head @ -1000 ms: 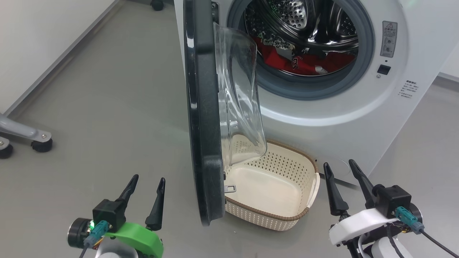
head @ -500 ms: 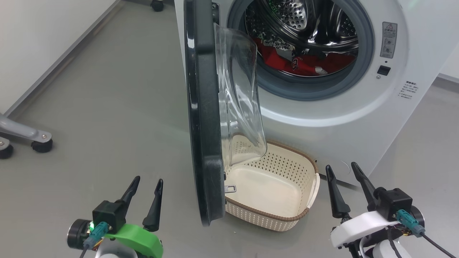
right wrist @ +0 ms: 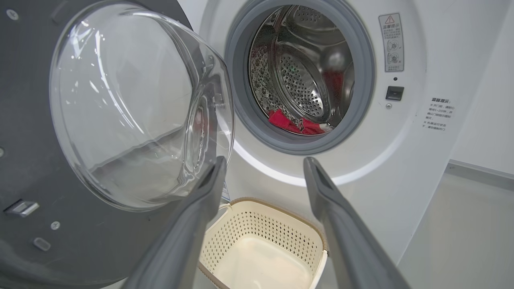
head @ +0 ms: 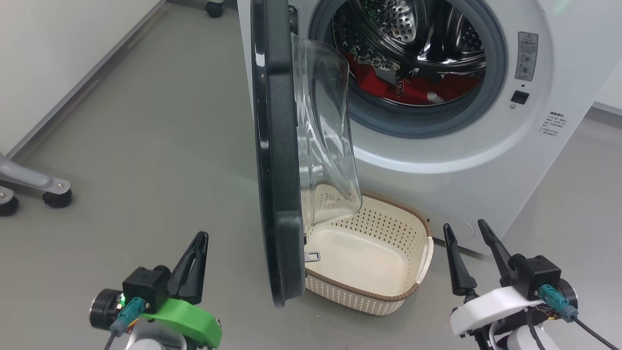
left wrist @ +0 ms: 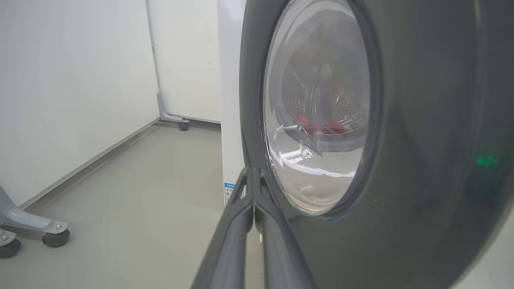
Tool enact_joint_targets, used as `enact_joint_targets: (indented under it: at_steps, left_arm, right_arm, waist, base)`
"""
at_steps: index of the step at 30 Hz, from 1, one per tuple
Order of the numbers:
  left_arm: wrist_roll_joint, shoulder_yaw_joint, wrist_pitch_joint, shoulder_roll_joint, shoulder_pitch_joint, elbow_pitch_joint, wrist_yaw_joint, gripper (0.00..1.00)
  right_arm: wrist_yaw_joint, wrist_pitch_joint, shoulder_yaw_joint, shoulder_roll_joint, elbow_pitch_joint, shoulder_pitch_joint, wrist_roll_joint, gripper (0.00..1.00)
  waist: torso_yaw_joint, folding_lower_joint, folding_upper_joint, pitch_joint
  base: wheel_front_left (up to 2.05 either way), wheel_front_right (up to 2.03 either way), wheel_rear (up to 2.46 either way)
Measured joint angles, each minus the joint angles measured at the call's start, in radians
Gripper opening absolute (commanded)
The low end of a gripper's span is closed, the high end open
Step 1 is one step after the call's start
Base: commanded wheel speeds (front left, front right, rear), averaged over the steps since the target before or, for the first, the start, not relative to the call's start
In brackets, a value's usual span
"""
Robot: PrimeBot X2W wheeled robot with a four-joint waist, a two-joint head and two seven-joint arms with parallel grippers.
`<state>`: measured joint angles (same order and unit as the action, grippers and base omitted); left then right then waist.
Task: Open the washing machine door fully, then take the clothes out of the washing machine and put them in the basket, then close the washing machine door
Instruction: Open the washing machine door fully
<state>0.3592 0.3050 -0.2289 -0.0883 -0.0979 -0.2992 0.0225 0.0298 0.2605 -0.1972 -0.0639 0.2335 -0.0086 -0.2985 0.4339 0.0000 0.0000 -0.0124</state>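
The white washing machine (head: 486,146) fills the upper right of the head view. Its door (head: 274,160) stands swung out toward me, edge-on, the clear glass bowl (head: 325,136) bulging to the right. Red clothes (head: 413,90) lie low in the steel drum (right wrist: 305,72). The cream basket (head: 379,287) sits on the floor below the opening, partly behind the door. My left gripper (head: 200,236) is shut on nothing, low and left of the door's outer face (left wrist: 421,160). My right gripper (head: 464,226) stands open to the right of the basket (right wrist: 281,224).
Grey floor stretches to the left of the door. A grey caster leg (head: 43,187) stands at the far left edge, and another caster (head: 214,7) sits by the white wall behind the machine.
My left gripper's fingers have come together from open to shut. The right gripper and the door are where they were.
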Motion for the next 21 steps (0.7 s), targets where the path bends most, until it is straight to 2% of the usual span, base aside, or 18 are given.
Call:
enact_joint_targets:
  at_steps: [6,14,18,21]
  left_arm:
    - [-0.018,-0.008,-0.011,-0.009,-0.026,0.097,-0.008,0.00]
    - [-0.070,-0.011,-0.023,-0.016,-0.113,0.307,-0.008,0.00]
    - [-0.096,0.012,-0.028,-0.014,-0.140,0.414,-0.007,0.00]
    - [-0.115,0.053,-0.028,-0.012,-0.150,0.473,0.015,0.00]
  right_arm:
    - [0.004,0.000,0.010,0.003,0.000,0.003,0.010,1.00]
    - [0.014,0.000,0.022,0.008,0.002,0.014,0.020,1.00]
    - [0.022,0.000,0.025,0.011,0.002,0.015,0.029,1.00]
    - [0.024,0.000,0.026,0.015,0.003,0.015,0.030,1.00]
  waist:
    - [0.002,0.0000,0.0000,0.000]
    - [0.005,0.0000,0.0000,-0.002]
    - [0.004,0.0000,0.0000,-0.005]
    - [0.003,0.0000,0.0000,-0.006]
  base:
    - [0.00,0.00,0.00]
    - [0.00,0.00,0.00]
    - [0.00,0.00,0.00]
    - [0.00,0.00,0.00]
